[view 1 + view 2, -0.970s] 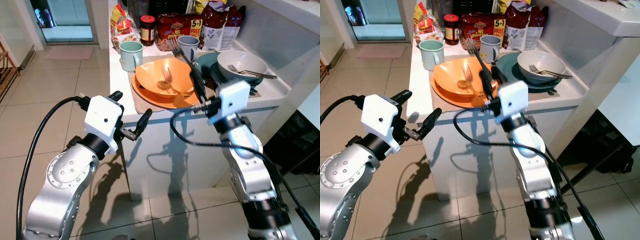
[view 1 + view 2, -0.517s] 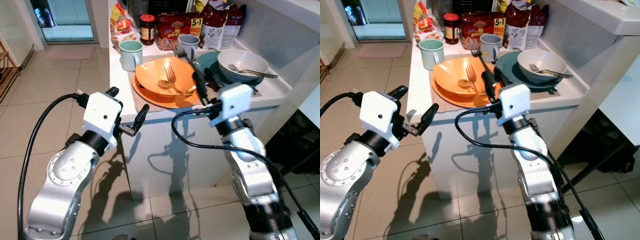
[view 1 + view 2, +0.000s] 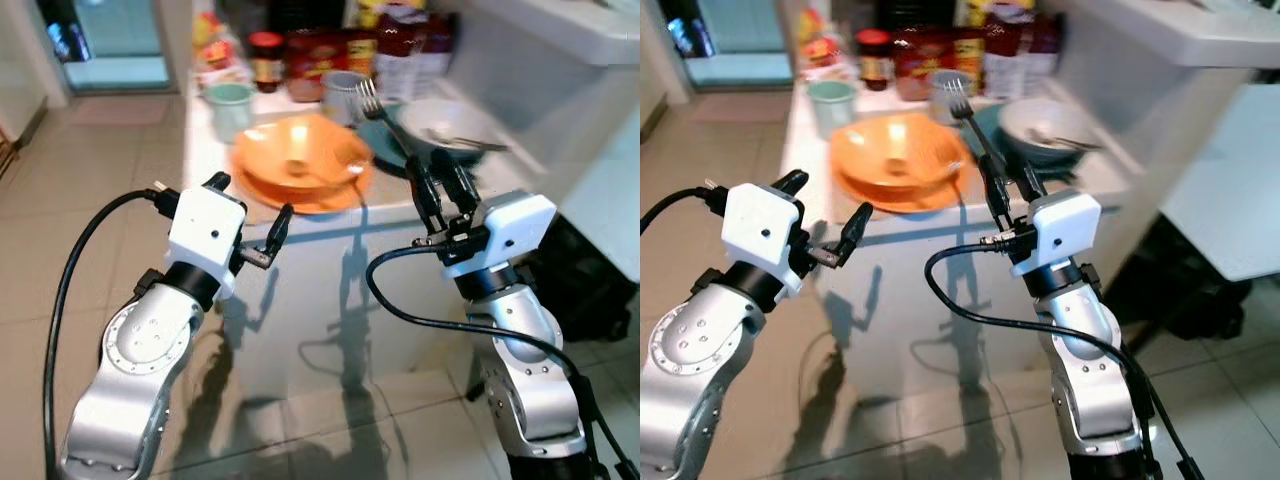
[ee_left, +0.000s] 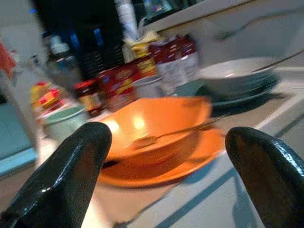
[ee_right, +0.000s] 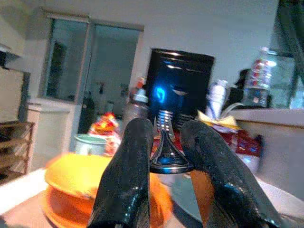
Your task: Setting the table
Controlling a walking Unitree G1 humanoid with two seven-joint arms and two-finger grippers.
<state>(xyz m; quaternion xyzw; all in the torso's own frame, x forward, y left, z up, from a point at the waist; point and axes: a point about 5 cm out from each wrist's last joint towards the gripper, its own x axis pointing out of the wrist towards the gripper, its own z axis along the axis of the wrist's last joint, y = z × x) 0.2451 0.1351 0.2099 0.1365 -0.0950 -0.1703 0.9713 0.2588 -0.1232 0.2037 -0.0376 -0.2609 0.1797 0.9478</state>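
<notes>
1. Our right pincer (image 3: 1008, 192) pinches a shiny metal fork (image 3: 970, 118), prongs up, above the white counter (image 3: 330, 225).
2. Our left pincer (image 3: 248, 212) gapes wide, holding nothing, before the orange bowl (image 3: 300, 152).

Bright but unevenly lit. Motion-blurred across counter (image 3: 210, 170) and background; arms sharper. Hard shadows on glossy floor (image 3: 320, 400). Wrist views soft, fingers (image 4: 61, 175) glinting.

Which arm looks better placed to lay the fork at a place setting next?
Right. The right gripper is already shut on the fork, held upright; the left gripper is open and holds nothing.
</notes>
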